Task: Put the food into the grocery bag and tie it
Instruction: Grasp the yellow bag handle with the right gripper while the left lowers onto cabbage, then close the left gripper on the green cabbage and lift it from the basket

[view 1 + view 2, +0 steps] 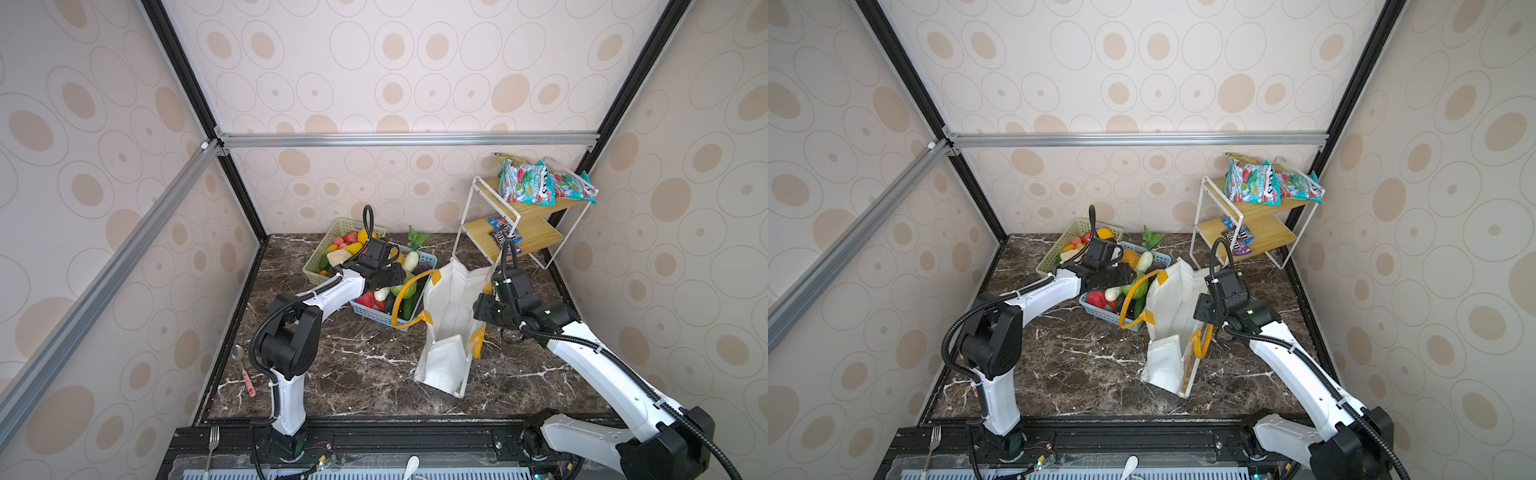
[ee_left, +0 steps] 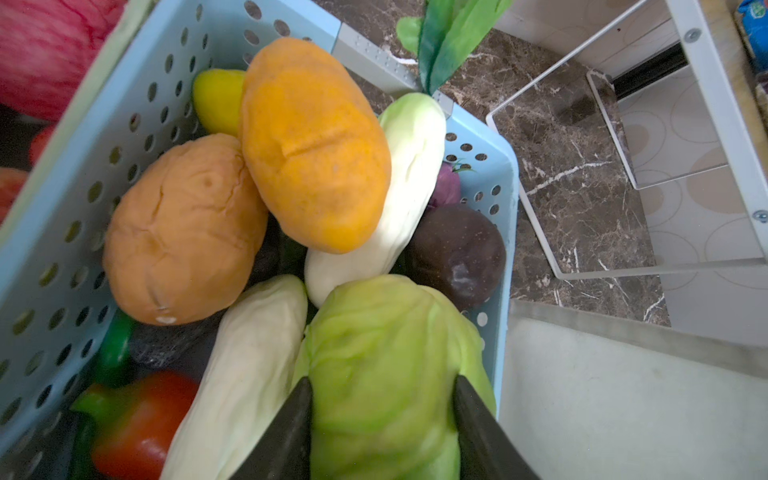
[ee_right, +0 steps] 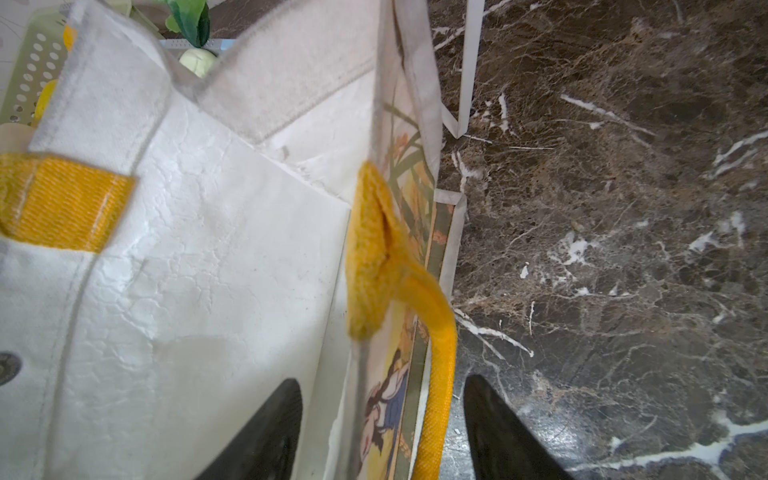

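**Left side.** A pale green basket [image 1: 322, 247] of toy produce stands at the back of the worktop [image 1: 365, 361]. Just beside it, the light blue basket [image 2: 62, 232] holds more food. The left tool [image 2: 381, 379] is down inside this basket. Its jaws are part-way in, one finger [image 2: 291, 428] against each flank of the green cabbage [image 2: 386, 332]. The grasp appears made. The cabbage lies among its neighbours against the basket wall nearest the bag and is not yet lifted.

**Centre.** The grocery bag [image 1: 449, 291] stands upright and open-mouthed, touching the blue basket. No food is visible inside it.

**Right side.** The right tool [image 3: 382, 380] straddles the bag's near wall [image 3: 208, 249] with jaws apart. One finger sits inside the mouth and the other outside above the worktop. The wall and a yellow handle [image 3: 440, 332] run between them with a clear gap on each side, so nothing is gripped.

**Step in hand.** This is an early pick, judged to be the first item.

**Next move.**
- Lift straight up, clear of the white radish [image 2: 390, 187] and the basket rim.
- Carry the short distance across to the bag mouth.
- Release above the opening, avoiding the raised handle loop [image 1: 405, 299].

**Risk.** The bag may lean or fold if it is knocked.
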